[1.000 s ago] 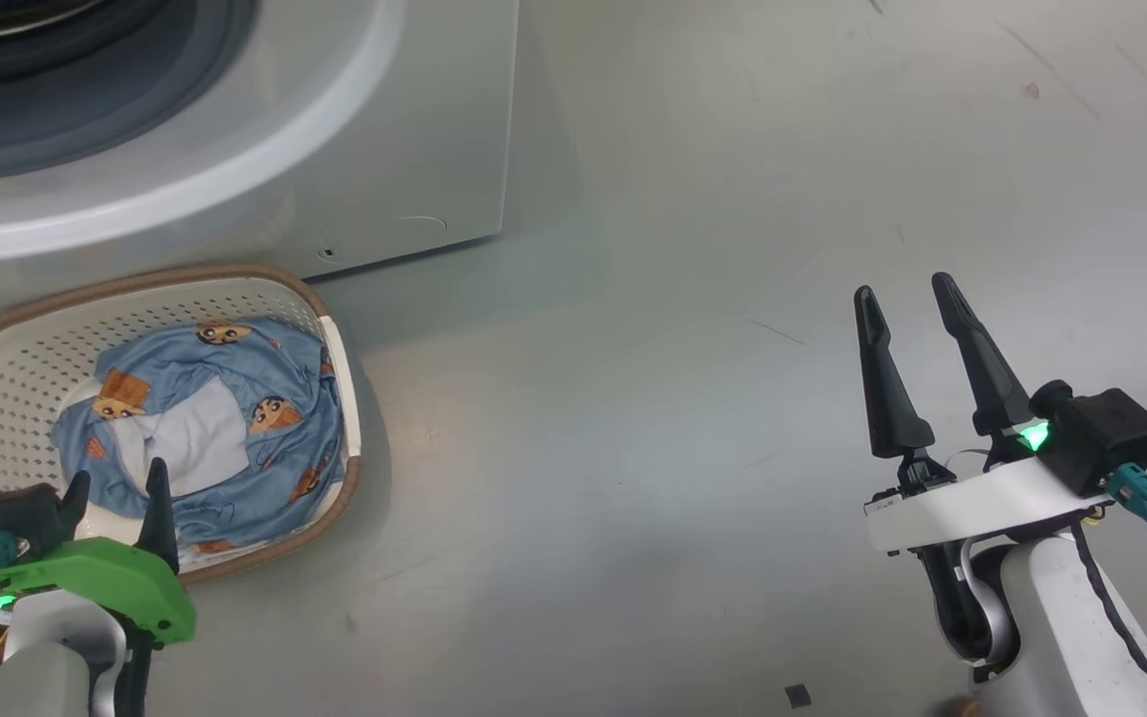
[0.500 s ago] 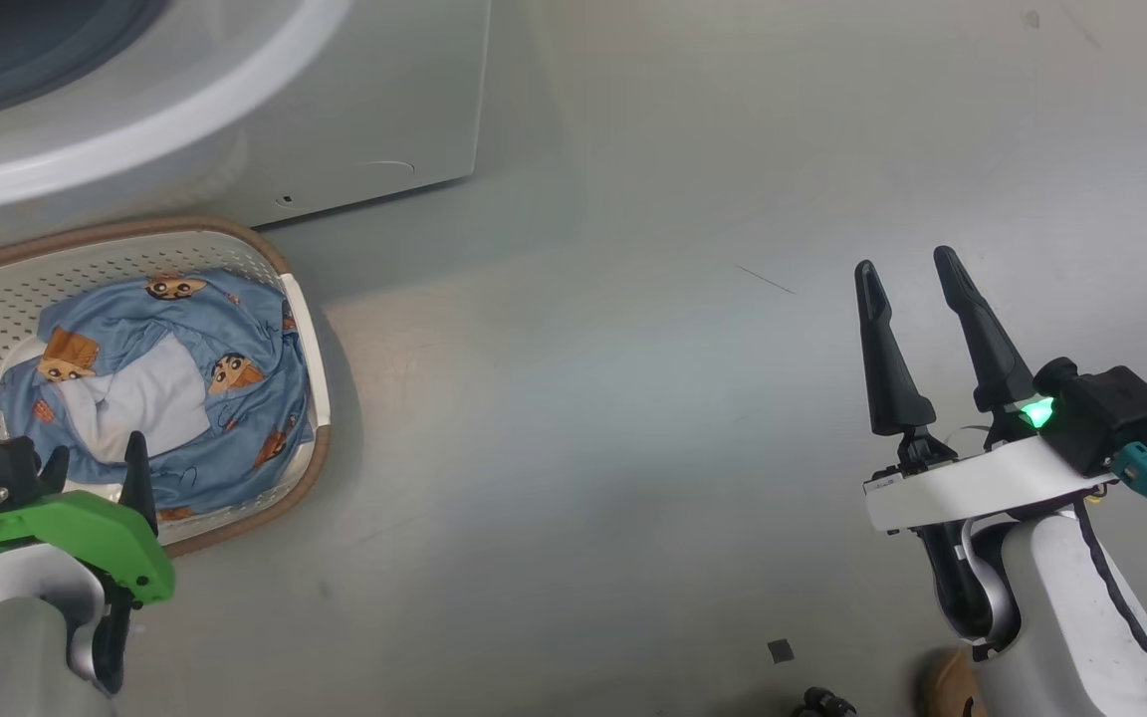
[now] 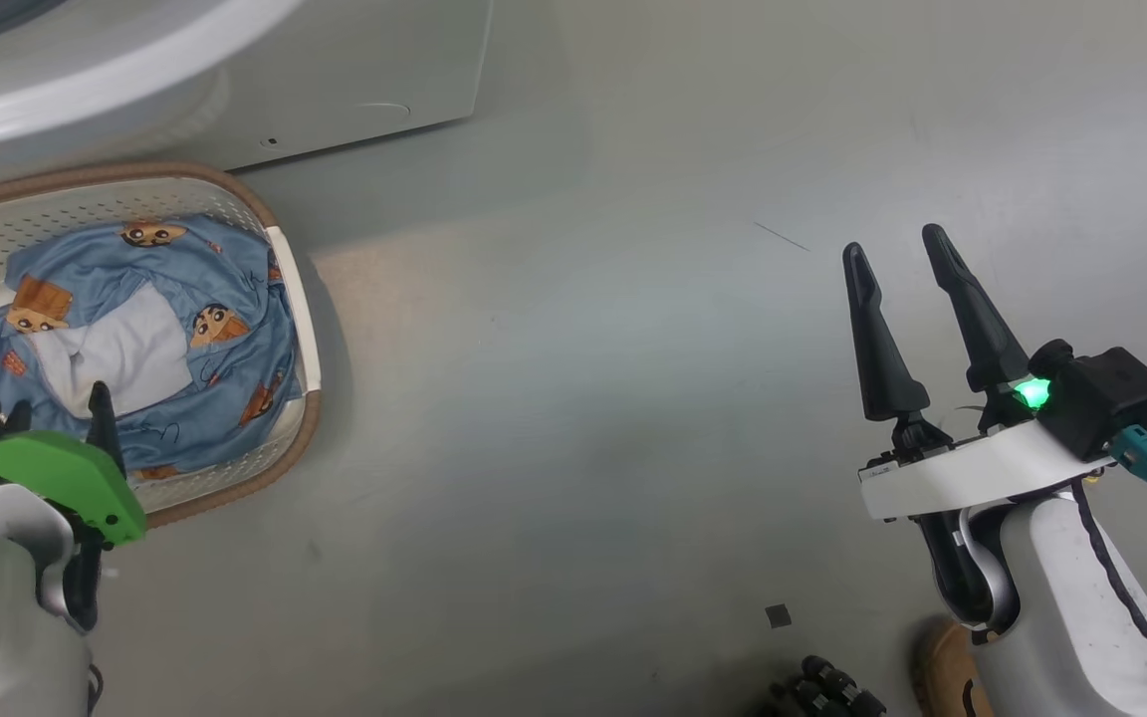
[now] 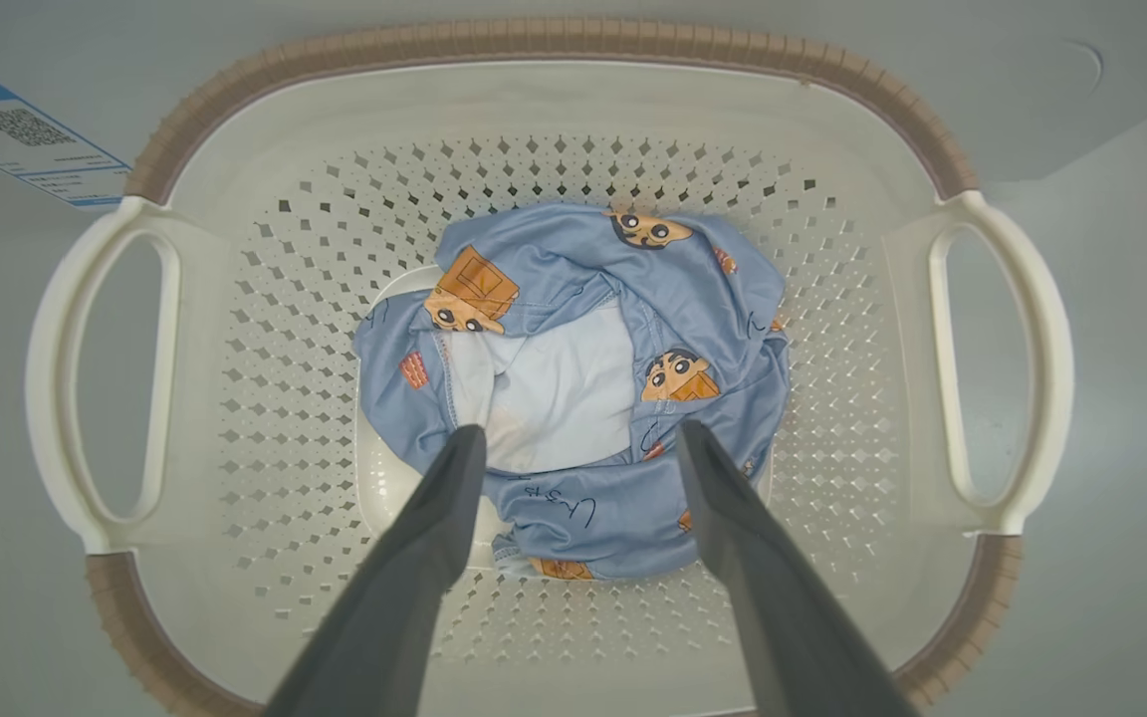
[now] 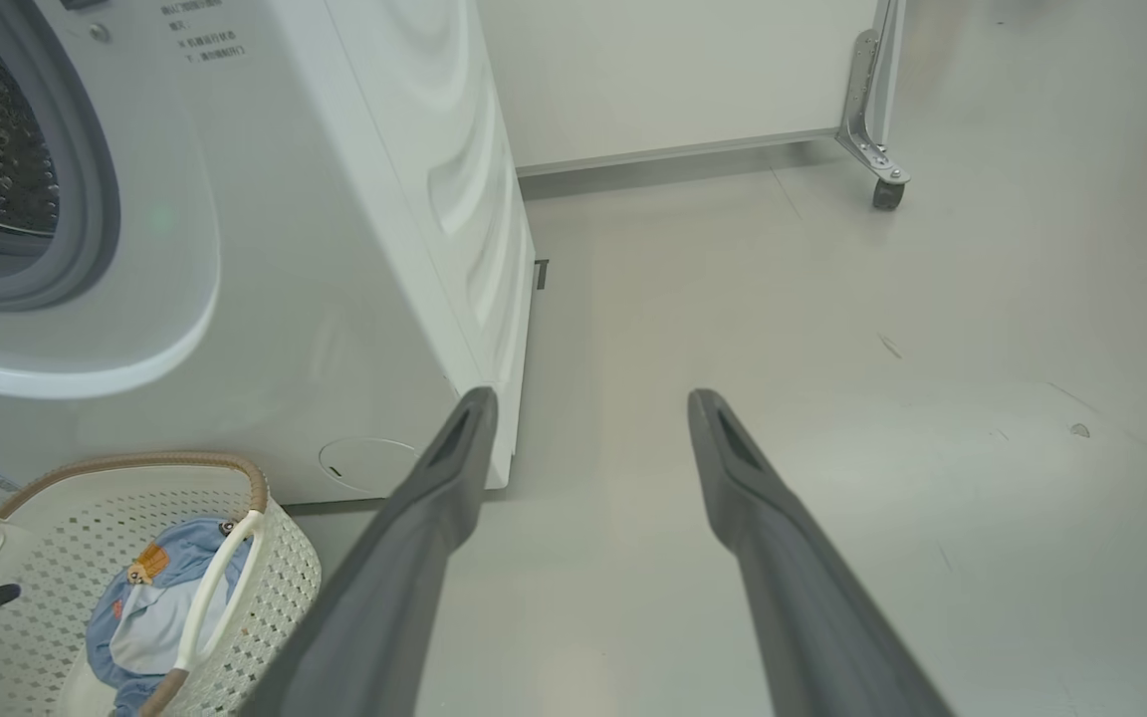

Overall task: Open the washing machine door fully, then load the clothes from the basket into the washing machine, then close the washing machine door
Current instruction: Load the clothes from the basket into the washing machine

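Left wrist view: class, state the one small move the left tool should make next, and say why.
Probably lower the left tool straight down onto the clothes. Its fingers stand open above the bundle, which lies in the middle of the basket, and nothing is held yet.

**Three views that meet at the basket**

The head view looks steeply down from high up onto the floor. The washing machine is cut off at its top left, the basket lies at its left edge, and the right pincer is at its lower right. The left wrist view hangs close above the basket and faces straight down into it, along the left pincer. The right wrist view sits low and further off, facing across the floor toward the washing machine's front corner, with the basket at its lower left. All three share the basket and the clothes. The head and right wrist views also share the washing machine's lower front.
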Controlling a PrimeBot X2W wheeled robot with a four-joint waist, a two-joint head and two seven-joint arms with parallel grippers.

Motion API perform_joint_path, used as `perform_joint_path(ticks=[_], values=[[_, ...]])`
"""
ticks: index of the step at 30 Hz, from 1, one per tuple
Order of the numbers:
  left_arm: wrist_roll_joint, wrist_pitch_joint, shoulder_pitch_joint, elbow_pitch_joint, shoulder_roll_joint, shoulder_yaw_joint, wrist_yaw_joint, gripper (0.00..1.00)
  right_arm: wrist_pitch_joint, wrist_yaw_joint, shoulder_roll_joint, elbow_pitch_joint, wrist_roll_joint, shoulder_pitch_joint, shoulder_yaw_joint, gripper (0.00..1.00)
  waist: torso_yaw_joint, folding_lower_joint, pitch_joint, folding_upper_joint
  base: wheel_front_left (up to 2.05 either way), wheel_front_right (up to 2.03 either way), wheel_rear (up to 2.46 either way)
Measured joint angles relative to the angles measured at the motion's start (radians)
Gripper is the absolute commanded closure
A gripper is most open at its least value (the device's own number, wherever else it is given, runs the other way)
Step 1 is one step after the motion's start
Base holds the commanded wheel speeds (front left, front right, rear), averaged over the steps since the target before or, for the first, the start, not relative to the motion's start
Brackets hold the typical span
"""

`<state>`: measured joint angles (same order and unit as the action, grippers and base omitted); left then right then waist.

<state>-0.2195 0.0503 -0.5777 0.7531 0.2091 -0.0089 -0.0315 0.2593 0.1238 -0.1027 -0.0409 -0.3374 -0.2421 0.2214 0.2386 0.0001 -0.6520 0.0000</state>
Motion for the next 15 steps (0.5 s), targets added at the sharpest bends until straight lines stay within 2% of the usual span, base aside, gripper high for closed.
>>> perform_joint_path(ticks=[15], values=[[-0.006, 0.011, -0.142, 0.069, 0.011, 0.018, 0.008, 0.0, 0.0, 0.0, -0.013, 0.018, 0.001, -0.036, -0.004, 0.0, -0.009, 0.0, -0.099, 0.0, 0.0, 0.0, 0.0]])
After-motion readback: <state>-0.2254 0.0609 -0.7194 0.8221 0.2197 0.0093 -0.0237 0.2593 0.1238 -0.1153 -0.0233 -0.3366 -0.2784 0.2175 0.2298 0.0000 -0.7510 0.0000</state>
